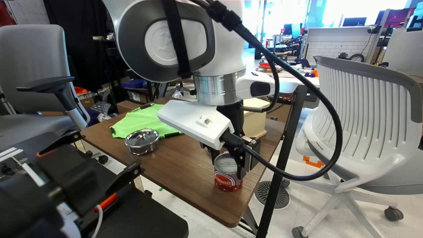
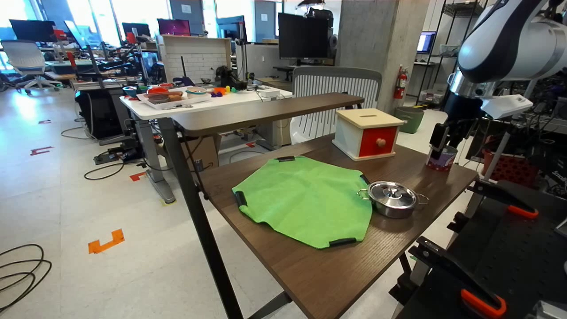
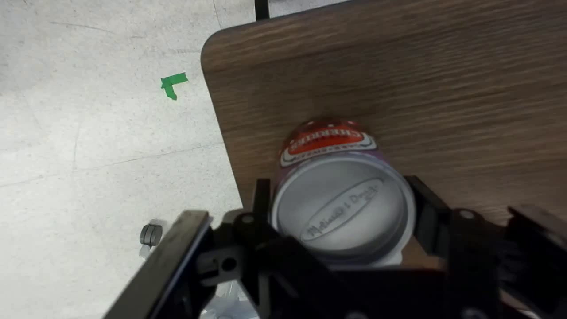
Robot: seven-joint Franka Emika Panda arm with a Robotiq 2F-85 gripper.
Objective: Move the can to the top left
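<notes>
Gripper (image 3: 339,199) is closing around the can (image 1: 226,175), upright near a corner of the table (image 3: 465,88). Apparent progress: grasp under way; transfer to top left and release remaining.

"What's on the wooden table (image 2: 330,281)?"

"A green cloth (image 2: 305,199) with black strips (image 2: 342,242) along its edge, and a lidded metal pot (image 2: 395,203) just beside it."

"And that pale box (image 2: 347,139)?"

"It's on the same table: slot (image 2: 367,116) in the top, red front (image 2: 371,148), round knob (image 2: 381,142)."

"Off the table?"

"A white slatted chair (image 1: 360,148); orange tape (image 2: 117,237) lies on the floor (image 2: 75,208)."
</notes>
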